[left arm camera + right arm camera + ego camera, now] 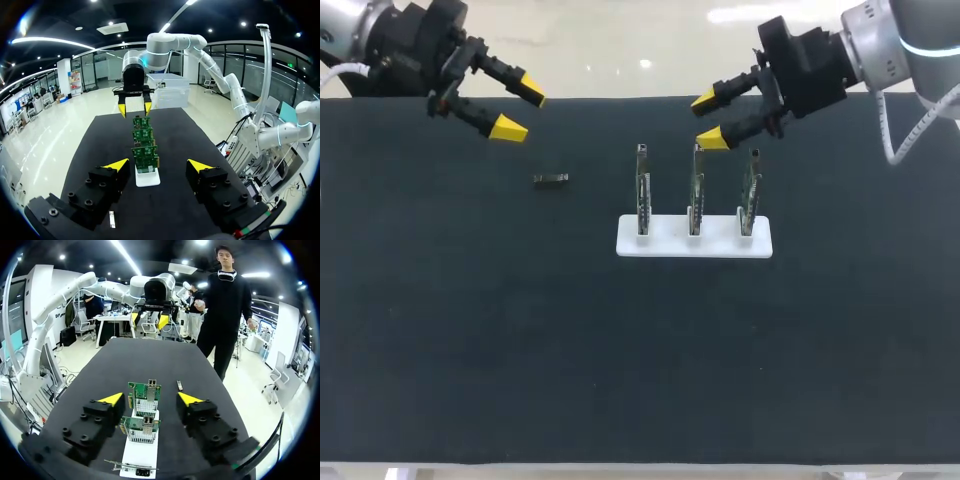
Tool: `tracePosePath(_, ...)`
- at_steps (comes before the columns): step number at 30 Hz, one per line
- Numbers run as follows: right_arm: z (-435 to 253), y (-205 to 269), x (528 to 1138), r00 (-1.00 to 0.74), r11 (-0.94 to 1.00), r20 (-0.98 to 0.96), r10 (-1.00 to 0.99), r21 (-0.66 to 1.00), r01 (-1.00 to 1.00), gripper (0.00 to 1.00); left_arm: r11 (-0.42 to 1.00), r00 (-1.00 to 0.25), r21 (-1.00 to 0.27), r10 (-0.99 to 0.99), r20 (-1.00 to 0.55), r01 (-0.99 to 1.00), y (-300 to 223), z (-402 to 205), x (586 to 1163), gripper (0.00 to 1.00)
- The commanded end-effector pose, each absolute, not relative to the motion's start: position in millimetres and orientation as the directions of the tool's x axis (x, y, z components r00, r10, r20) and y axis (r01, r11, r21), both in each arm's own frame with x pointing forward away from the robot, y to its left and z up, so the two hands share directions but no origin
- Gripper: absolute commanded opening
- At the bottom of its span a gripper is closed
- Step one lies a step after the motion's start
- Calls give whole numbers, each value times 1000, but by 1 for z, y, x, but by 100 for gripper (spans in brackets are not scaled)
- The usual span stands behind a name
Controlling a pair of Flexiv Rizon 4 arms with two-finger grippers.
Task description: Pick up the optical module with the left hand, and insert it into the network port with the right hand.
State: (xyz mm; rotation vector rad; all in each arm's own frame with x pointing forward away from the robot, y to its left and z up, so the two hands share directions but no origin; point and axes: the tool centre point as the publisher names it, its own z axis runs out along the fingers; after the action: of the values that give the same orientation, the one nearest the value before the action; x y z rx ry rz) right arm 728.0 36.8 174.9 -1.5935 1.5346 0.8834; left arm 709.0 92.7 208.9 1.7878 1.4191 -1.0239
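Presently: step one, pickup not begun.
Left claw (518, 108): wide open, empty, above the far left of desk (470, 350).
Module (551, 179): flat on desk, near-right of left claw, untouched.
Next move, judged: lower left claw, straddle module, close.
Right claw (708, 120): partly open, empty, at far end of middle board.
Boards (696, 190): three, upright in white stand (693, 238), right of module, well apart.
Port (151, 390): metal cage on a board.
Hazard, judged: right claw close to boards.
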Motion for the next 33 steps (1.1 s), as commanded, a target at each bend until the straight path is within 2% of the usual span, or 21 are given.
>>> tracePosePath(1, 178, 36, 726, 42, -8, -868, -495, -44, -999, 41, -224, 118, 6, 490, -864, 975, 92, 209, 710, 100)
tracePosePath(2, 178, 36, 726, 40, -7, -868, -495, -43, -999, 7, -224, 118, 6, 490, -864, 975, 92, 209, 710, 100)
tracePosePath(3, 177, 35, 726, 40, -6, -868, -496, -42, -999, 0, -224, 118, 6, 490, -864, 975, 92, 209, 710, 100)
tracePosePath(33, 150, 40, 725, 39, -8, -816, -576, -42, -999, 0, -224, 118, 6, 490, -864, 975, 92, 209, 710, 100)
